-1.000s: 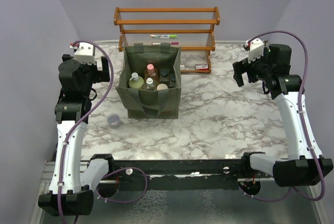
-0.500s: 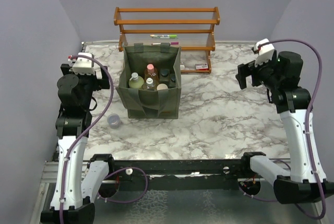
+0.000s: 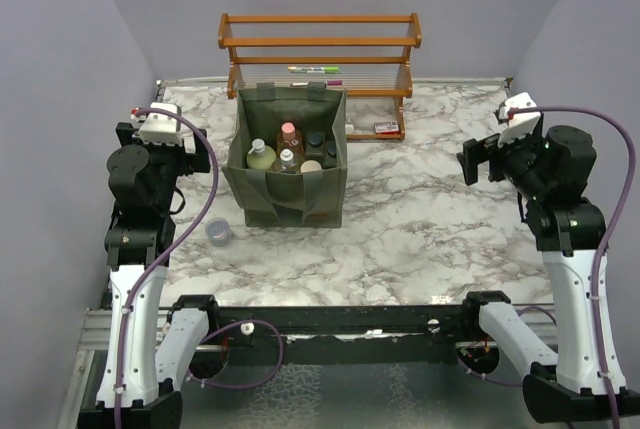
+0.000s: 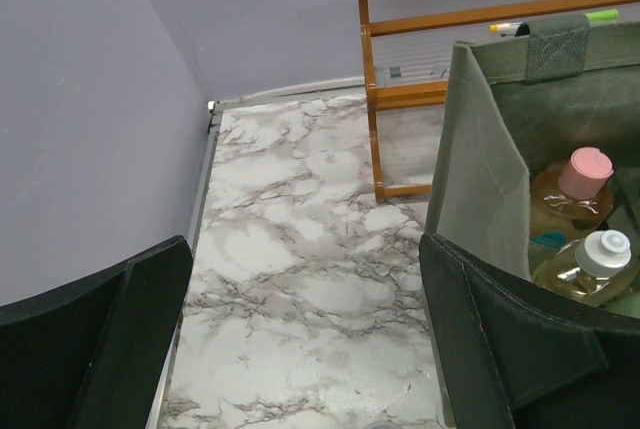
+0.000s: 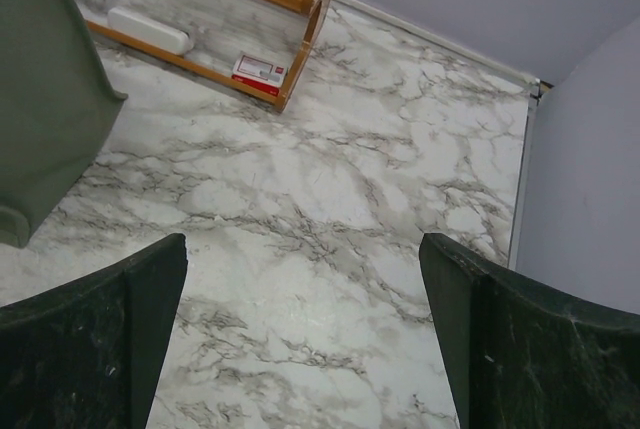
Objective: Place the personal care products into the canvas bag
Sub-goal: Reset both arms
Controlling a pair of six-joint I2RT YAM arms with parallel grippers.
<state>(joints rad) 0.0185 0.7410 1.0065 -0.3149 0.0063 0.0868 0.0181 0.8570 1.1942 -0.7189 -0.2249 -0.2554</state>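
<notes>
The bottles (image 3: pixel 261 157) are sitting inside the canvas bag (image 3: pixel 285 201) on the counter (image 3: pixel 430 229). The left fingers (image 4: pixel 95 349) are hanging wide open and empty beside the bag. The right fingers (image 5: pixel 520 349) are gaping empty, well apart from it.

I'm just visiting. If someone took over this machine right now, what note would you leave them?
Left claw: open, empty, left of the canvas bag.
Right claw: open, empty, above bare table on the right.
Products: pale green bottle, pink-capped bottle and others stand inside the bag.
Done: no care product shows outside the bag.
Left: probably nothing. The lavender cup on the table isn't part of the job.
</notes>
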